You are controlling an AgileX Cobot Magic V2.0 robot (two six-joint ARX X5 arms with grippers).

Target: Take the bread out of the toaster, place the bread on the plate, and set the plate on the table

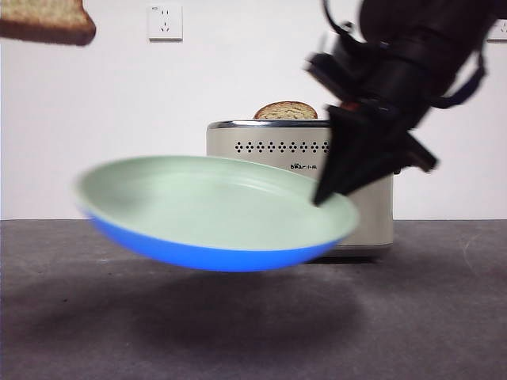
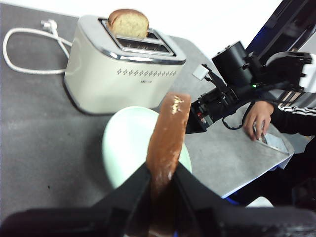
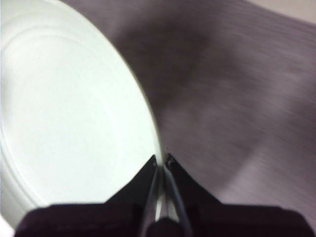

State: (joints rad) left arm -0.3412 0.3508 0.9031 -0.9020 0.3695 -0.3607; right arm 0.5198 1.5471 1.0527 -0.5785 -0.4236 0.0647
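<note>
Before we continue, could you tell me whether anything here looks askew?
The shallow mint-green plate hangs tilted above the table, pinched at its rim by the right gripper. Nothing has spilled; the left gripper holds the bread apart.

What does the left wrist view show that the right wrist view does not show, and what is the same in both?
Of the two, only the left wrist view shows the left gripper shut on the bread, the toaster with a second slice in its slot, the white cord, and a person's hand. The right wrist view shows the right gripper clamped on the plate's rim. Both show the plate and the table.
</note>
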